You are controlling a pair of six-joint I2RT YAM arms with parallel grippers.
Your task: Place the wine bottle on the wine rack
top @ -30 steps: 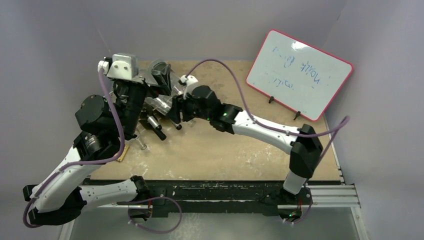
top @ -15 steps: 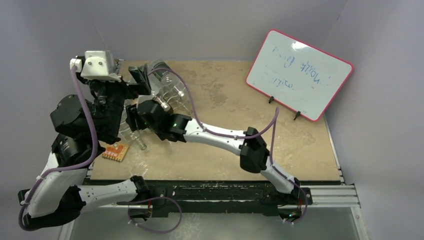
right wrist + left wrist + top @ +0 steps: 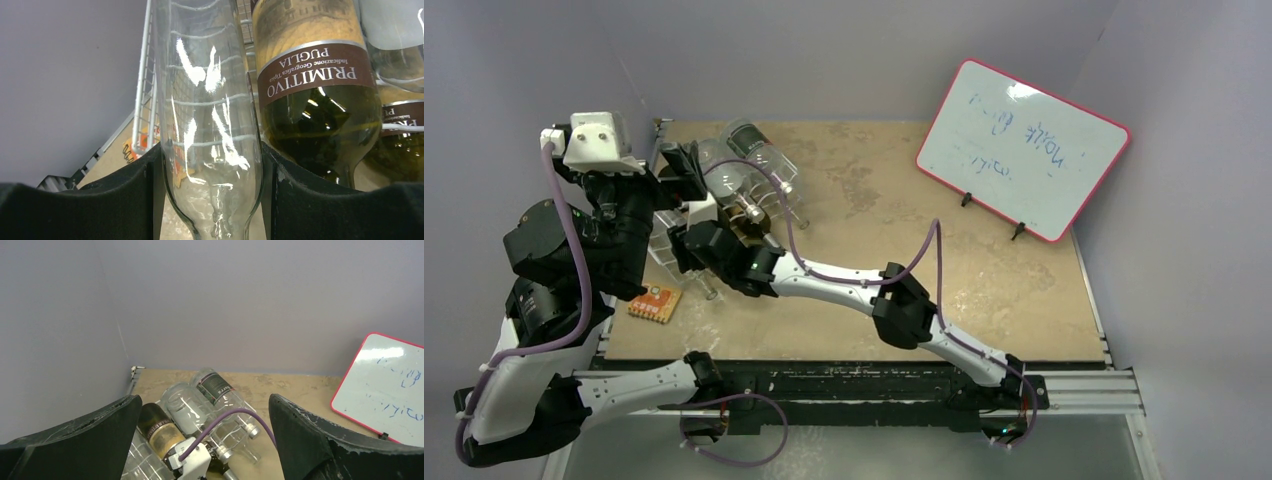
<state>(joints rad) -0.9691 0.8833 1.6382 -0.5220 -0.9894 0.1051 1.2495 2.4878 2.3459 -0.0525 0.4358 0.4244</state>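
Counter (image 3: 874, 300): tan, scuffed board enclosed by grey walls; both arm bases stand at its near edge.
Left arm (image 3: 574, 260): raised over the left edge of the counter, its wrist pointing toward the far left corner.
Right arm (image 3: 854, 285): stretched low across the counter from the near right corner toward the far left corner.
Whiteboard (image 3: 1022, 148): red-rimmed, with blue writing, propped tilted at the far right corner, well apart from the rack.
Wine rack (image 3: 144, 95): white wire rack at the far left corner, loaded with bottles lying side by side.
Wine bottle (image 3: 210, 125): clear glass, lying at the left side of the rack with its wires visible through the glass; whether it rests fully on them cannot be told.
Dark bottle (image 3: 315, 90): brown label reading PRIMITIVO PUGLIA, lying just beside the wine bottle on its right.
Far bottles (image 3: 222, 395): further clear bottles on the rack, one with a dark label, nearer the far edge.
Right claw (image 3: 212, 165): partly closed, one finger against each side of the wine bottle near its shoulder, gripping it.
Left claw (image 3: 205, 440): fingers spread wide, nothing between them, hanging above the rack.
Orange square (image 3: 655, 303): small flat patterned piece at the left edge, near the near left corner.
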